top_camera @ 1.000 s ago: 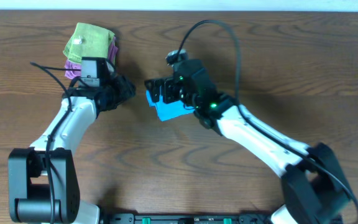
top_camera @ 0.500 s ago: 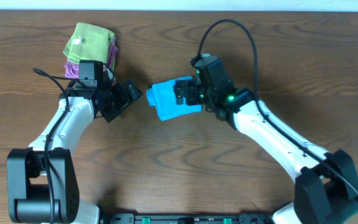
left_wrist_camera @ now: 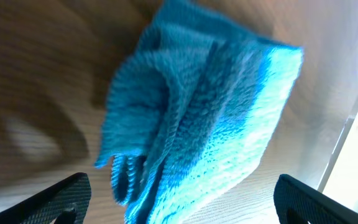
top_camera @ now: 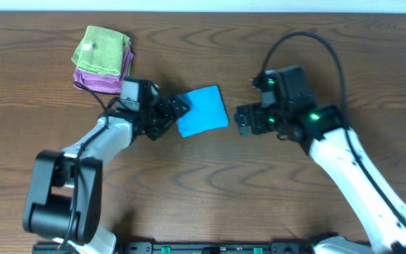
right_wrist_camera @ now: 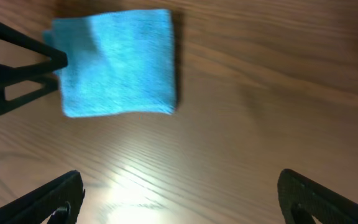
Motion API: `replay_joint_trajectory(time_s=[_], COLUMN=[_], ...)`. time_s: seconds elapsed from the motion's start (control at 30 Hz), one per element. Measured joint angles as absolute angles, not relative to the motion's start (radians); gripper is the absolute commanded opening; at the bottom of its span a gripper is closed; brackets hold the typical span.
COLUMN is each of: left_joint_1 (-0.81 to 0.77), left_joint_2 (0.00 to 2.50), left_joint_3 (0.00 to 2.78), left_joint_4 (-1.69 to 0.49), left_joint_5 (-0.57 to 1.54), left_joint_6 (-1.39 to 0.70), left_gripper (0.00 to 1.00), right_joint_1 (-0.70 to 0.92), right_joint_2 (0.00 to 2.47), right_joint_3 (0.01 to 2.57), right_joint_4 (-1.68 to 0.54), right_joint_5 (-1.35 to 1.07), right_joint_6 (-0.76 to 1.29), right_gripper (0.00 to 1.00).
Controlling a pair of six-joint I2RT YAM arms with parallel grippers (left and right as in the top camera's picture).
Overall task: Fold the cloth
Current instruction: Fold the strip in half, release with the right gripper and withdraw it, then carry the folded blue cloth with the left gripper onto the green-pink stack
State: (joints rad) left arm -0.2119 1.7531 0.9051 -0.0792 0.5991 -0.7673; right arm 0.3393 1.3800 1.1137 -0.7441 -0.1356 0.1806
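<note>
Brown wooden table [top_camera: 210, 204], two arms, three cloths. One bright sky-blue folded terry cloth [top_camera: 201, 111] mid-table, slightly longer left-to-right. One light green cloth [top_camera: 103, 46] sits atop one purple cloth [top_camera: 94, 77], well left of it. Left gripper [top_camera: 175, 111] is at its left edge and nearer, jaws wide, nothing held. Right gripper [top_camera: 242, 120] is near its right edge, wide, empty.

**Dark Wood, Soft Glare**

A brown wooden table [top_camera: 210, 183] with long wavy grain fills every view. Beyond its far edge, seen from overhead, runs a thin pale strip [top_camera: 203, 5], too narrow to identify. A soft white glare [right_wrist_camera: 129, 190] lies on the wood in the right wrist view.
</note>
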Motion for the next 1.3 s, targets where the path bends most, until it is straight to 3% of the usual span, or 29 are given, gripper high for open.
replay_joint_trajectory(time_s=[0.3,0.43,0.63,0.67,0.73,0.77,1.03,1.3], left_joint_1=[-0.244,-0.251,-0.290,-0.299,-0.318,-0.324,-0.327,-0.314], left_joint_2=[1.827,1.836,1.850,1.855,1.861,1.863,1.863,1.848], left_joint_3=[0.906,0.907,0.907,0.906,0.905,0.905,0.908,1.088], left_joint_4=[0.004,0.041,0.054,0.053,0.057,0.062,0.183,0.085], left_joint_5=[0.637,0.643,0.586,0.572,0.546,0.538,0.527,0.498], left_joint_6=[-0.851,-0.875,-0.916,-0.920,-0.923,-0.927,-0.923,-0.915], left_gripper=[0.95,1.00,0.52,0.43,0.13,0.06,0.06,0.06], right_joint_1=[0.159,0.108,0.083,0.082,0.082,0.082,0.082,0.082], right_joint_2=[1.007,0.815,0.611,0.596,0.579,0.578,0.578,0.578], right_joint_3=[0.796,0.677,0.556,0.546,0.535,0.535,0.534,0.534], right_joint_4=[-0.740,-0.748,-0.815,-0.825,-0.846,-0.852,-0.867,-0.867], right_joint_5=[-0.174,-0.212,-0.236,-0.237,-0.239,-0.239,-0.240,-0.240], right_joint_6=[0.140,0.141,0.183,0.192,0.211,0.218,0.239,0.243], right_gripper=[0.99,0.99,0.99,0.99,0.99,0.99,0.99,0.99])
